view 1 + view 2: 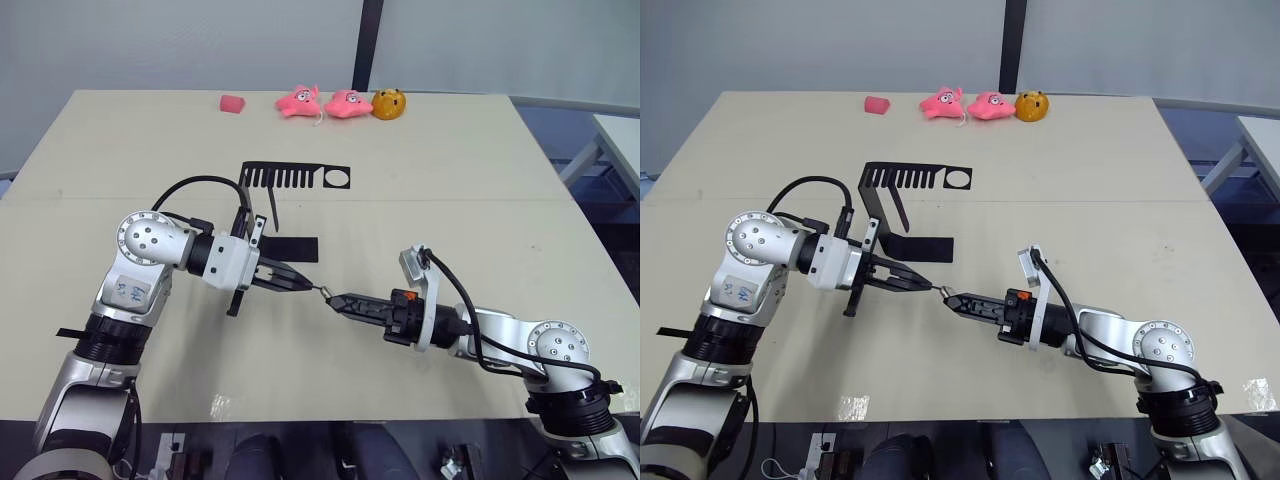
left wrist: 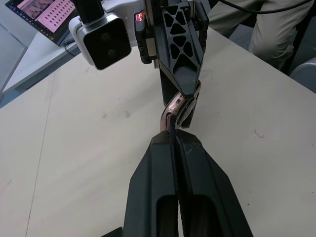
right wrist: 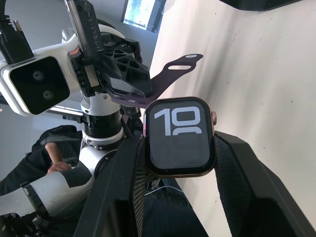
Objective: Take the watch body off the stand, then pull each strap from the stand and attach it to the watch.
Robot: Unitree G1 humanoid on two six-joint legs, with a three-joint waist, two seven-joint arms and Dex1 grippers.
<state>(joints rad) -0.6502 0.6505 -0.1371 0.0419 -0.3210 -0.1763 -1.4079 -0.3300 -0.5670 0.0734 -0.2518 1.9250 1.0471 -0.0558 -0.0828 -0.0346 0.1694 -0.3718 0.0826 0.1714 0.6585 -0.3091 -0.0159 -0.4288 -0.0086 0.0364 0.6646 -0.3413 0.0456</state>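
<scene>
Your right gripper (image 3: 178, 148) is clamped on the watch body (image 3: 179, 137), and your left gripper (image 1: 296, 282) is pinched tight on a strap (image 3: 163, 79). They meet tip to tip just near of the stand (image 1: 290, 178), mid-table.

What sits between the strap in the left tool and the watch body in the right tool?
Nothing visible. The left tool grips the strap and the right tool grips the watch body; strap end already meets the watch edge over bare table.
</scene>
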